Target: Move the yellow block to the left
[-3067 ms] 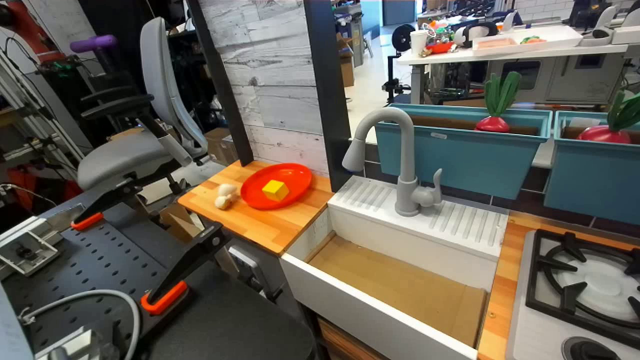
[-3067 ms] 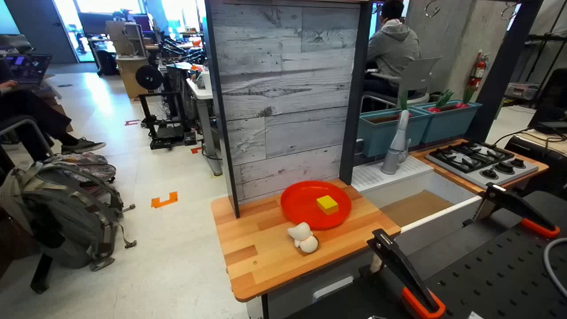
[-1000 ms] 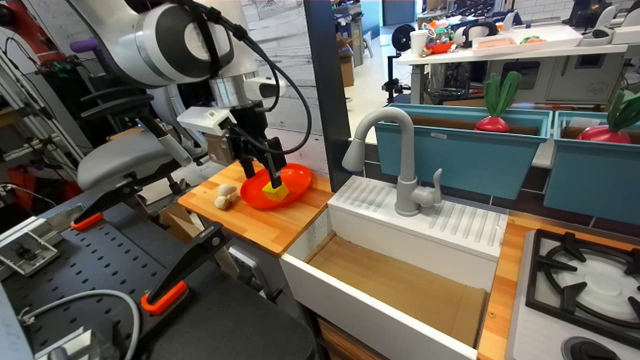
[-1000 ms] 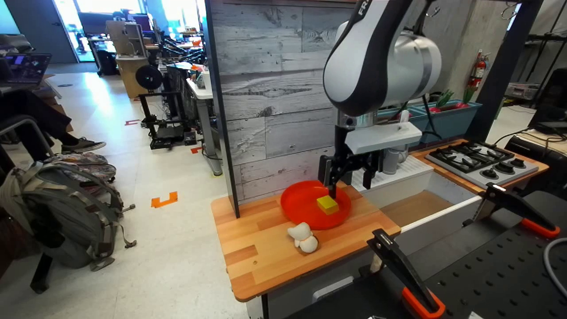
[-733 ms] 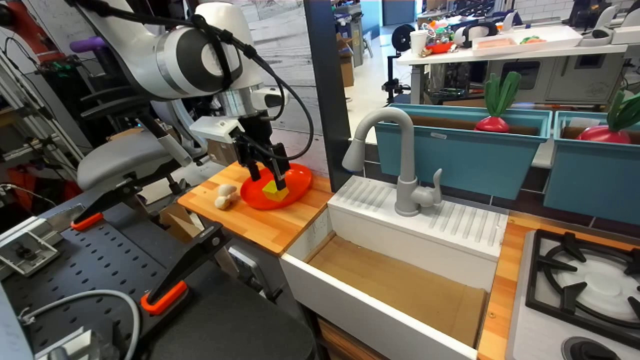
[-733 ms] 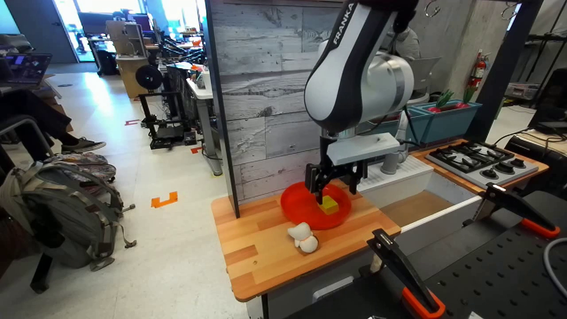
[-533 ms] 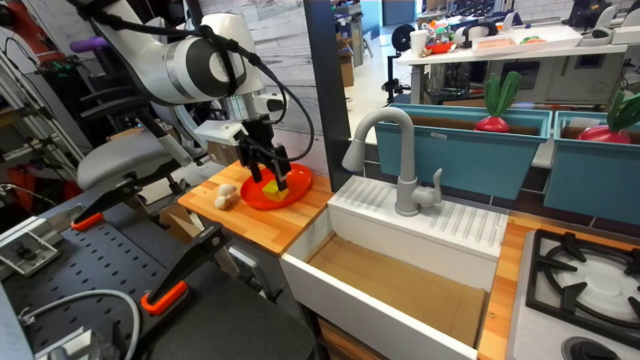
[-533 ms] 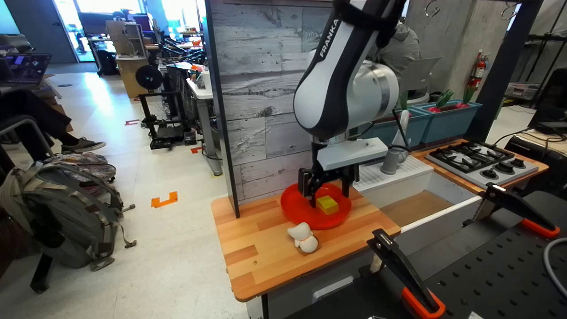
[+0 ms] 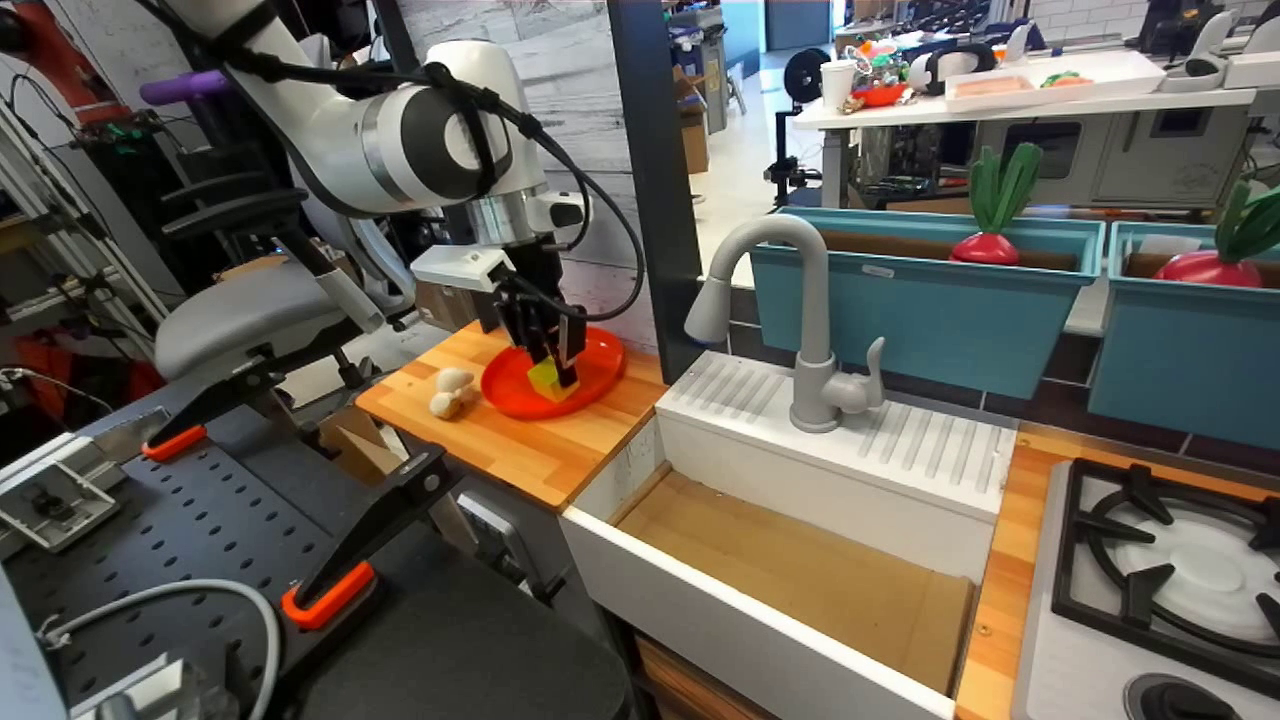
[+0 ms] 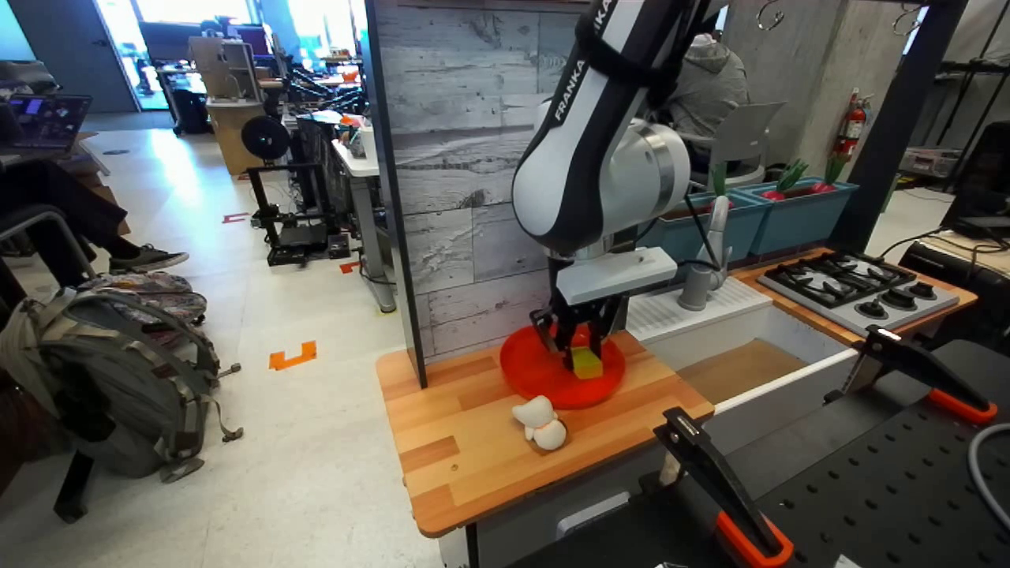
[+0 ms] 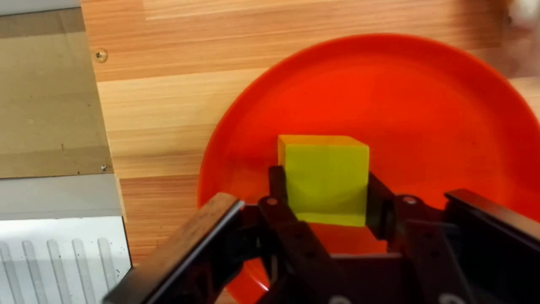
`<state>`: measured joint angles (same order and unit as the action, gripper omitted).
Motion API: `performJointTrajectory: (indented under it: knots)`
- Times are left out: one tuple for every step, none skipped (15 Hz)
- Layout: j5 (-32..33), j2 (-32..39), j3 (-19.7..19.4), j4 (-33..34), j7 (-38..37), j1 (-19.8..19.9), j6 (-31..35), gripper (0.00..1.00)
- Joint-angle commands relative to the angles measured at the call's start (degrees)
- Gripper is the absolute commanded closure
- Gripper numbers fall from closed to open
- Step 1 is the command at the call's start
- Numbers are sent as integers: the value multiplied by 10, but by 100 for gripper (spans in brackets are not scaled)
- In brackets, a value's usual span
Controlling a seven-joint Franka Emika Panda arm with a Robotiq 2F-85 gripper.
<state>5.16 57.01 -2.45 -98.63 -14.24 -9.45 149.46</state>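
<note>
The claw (image 11: 325,188) is drawn narrow and holds the yellow block (image 10: 587,364): in the wrist view one black finger (image 11: 277,183) lies against its left side, and the other against its right. The block is within the rim of the red plate (image 10: 527,369), right of the plate's middle in an exterior view; whether its underside touches the plate, I cannot tell. The arm (image 10: 592,158) reaches down over the plate. The plate lies on a wooden counter (image 10: 489,481), toward its far edge, before a grey plank panel (image 10: 473,181). Just off the plate's near left side, on the counter, is a small white lumpy thing (image 10: 541,424). In both exterior views the white sink (image 9: 700,625) adjoins the counter on its right, with a grey tap (image 9: 815,300) standing at the sink's far side and a stove (image 9: 1190,570) farther right. Beyond the tap is a blue tub (image 9: 920,310) with a red radish (image 9: 985,248) in it. A black clamp (image 9: 368,525) with an orange end is near, left of the sink, in an exterior view.
</note>
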Motion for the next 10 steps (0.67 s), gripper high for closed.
performJointTrajectory:
  knots:
    - [-7,-13,-9,-6,-1,-11,-10,82]
    - [-4,-24,-7,-20,2,-14,-6,82]
    - [-2,-32,-7,-30,3,-17,-2,82]
    - [2,-42,-7,-42,5,-22,0,82]
    - [4,-56,-5,-55,8,-27,-4,82]
    - [9,-70,-7,-72,7,-36,1,82]
    - [15,-87,-10,-91,3,-47,7,82]
    - [19,-100,-12,-104,1,-57,11,82]
    - [24,-114,-11,-117,0,-67,13,82]
    - [30,-122,-10,-124,-1,-76,14,82]
